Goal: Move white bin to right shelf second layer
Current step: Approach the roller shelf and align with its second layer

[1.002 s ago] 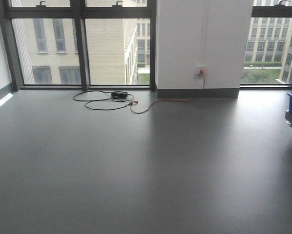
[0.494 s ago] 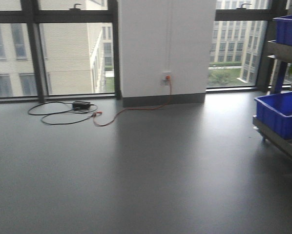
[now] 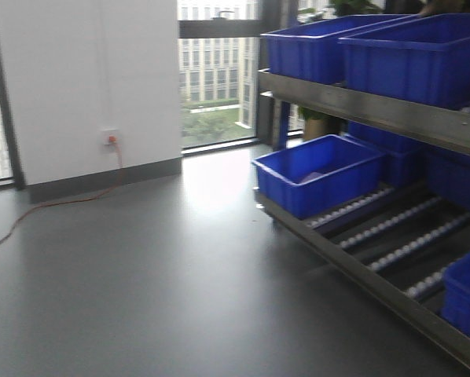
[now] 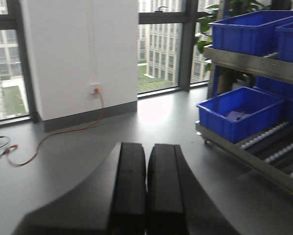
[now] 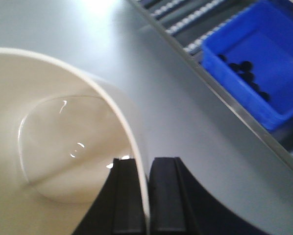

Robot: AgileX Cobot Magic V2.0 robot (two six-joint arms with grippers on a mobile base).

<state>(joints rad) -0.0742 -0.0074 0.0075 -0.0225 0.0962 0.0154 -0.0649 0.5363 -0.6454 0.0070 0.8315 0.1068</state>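
The white bin (image 5: 63,127) shows only in the right wrist view, cream-white and glossy, hanging over the grey floor. My right gripper (image 5: 142,164) is shut on its rim wall, with one finger inside the bin and one outside. My left gripper (image 4: 147,147) is shut and empty, held above the floor. The shelf stands to the right. One sloping level of white rollers (image 3: 392,228) sits behind a stainless-steel bar (image 3: 337,251). A higher level (image 3: 361,106) carries blue crates. I cannot tell which level is the second layer. The rollers also show in the right wrist view (image 5: 195,17).
Blue crates sit on the rack: one on the rollers (image 3: 317,173), two on top (image 3: 408,55), and one at the lower right (image 3: 467,302). Another holds black parts (image 5: 264,63). A white pillar (image 3: 86,86) has a socket and an orange cable (image 3: 54,206).
The front view has swung to the right. The windows, pillar and cable slid left, and the rack with blue crates came fully into view on the right.
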